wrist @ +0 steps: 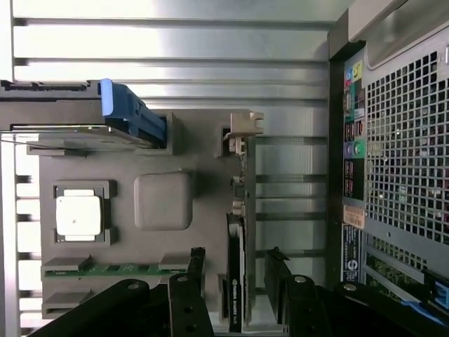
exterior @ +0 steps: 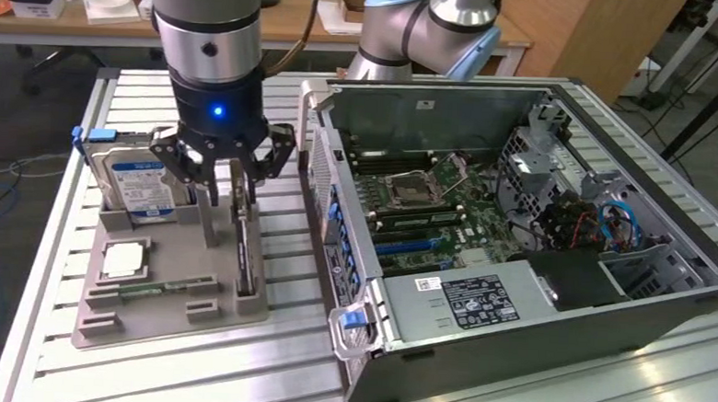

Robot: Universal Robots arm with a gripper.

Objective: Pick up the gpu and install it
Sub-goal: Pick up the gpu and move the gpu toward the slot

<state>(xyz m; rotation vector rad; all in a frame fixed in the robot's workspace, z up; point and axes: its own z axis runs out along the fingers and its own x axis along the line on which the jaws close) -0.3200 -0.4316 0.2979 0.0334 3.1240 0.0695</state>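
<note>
In the exterior view we see the gpu standing on edge in a slot along the edge of the tray that faces the computer case. Its long axis runs along that edge. The end effector hangs open just above the card's far end. The hard drive stands upright at the tray's far corner.

In the wrist view the gpu lies between the spread fingers of the end effector, its silver bracket pointing away from them. The slatted bench carries the tray.
</note>
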